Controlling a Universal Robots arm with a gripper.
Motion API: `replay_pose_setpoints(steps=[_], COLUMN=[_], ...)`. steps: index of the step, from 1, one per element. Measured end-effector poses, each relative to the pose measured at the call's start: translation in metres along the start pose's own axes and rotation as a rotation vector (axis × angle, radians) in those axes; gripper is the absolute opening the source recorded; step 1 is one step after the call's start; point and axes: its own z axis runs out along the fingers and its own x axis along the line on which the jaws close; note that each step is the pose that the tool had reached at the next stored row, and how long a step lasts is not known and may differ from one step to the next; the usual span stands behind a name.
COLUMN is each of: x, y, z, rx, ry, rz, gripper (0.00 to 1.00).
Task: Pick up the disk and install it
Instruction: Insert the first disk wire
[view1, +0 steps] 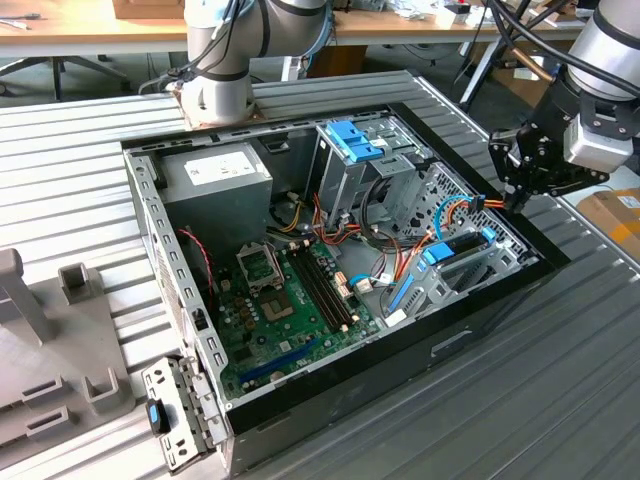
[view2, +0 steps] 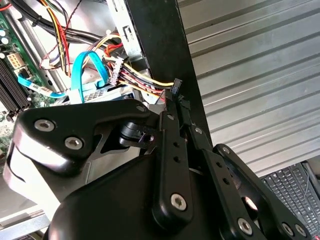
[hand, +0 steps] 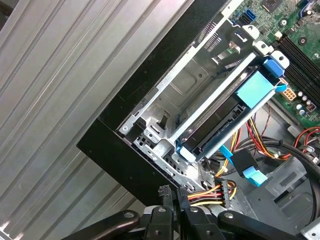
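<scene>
Gripper (view1: 516, 203): black, angular linked fingers with bolted joints. In both wrist views the fingers are drawn almost fully together, tips pinched on a small black plug (view2: 176, 88), a boxy plastic piece. A bundle of thin wires (hand: 206, 195) in yellow, red, orange and black runs from the plug away from the fingertips to a pale connector block.

Disk (hand: 220, 127): flat black slab with bright blue plastic rails and a squared blue end tab. It is seated in a grey bay (hand: 200, 75) of stamped, perforated sheet metal. It lies close ahead of the fingertips, just beyond the wire bundle, and is not touching the gripper. In the exterior view it is the black strip with blue ends, near the fingers and lower inside the case.

Case (hand: 125, 150): open box with a matte black wall and a hard straight edge. The fingertips hang right at this edge, with the plug just inside it.

Table (view1: 560, 400): ribbed grey metal with long parallel grooves, on the outer side of the gripper past the case wall.

Motherboard (view1: 290, 300): green and flat, studded with slots, further in from the fingers than the disk.

Ribbon cable (view2: 82, 65): thin, glossy and light blue, looped beside the wires near the fingers.

Latch (view1: 352, 140): blue plastic, on the tall grey cage, well away from the gripper.
</scene>
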Motion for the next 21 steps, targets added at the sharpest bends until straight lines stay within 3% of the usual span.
replay_pose_setpoints(steps=[10, 13, 14, 21], x=[0.0000, 0.0000, 0.0000, -0.0005], y=[0.0001, 0.0001, 0.0001, 0.0009], z=[0.0001, 0.0002, 0.0002, 0.0050], rx=[0.0001, 0.0001, 0.0001, 0.0001], ry=[-0.0001, -0.0001, -0.0001, -0.0001], rz=[0.000, 0.000, 0.000, 0.000], gripper=[0.16, 0.23, 0.29, 0.29])
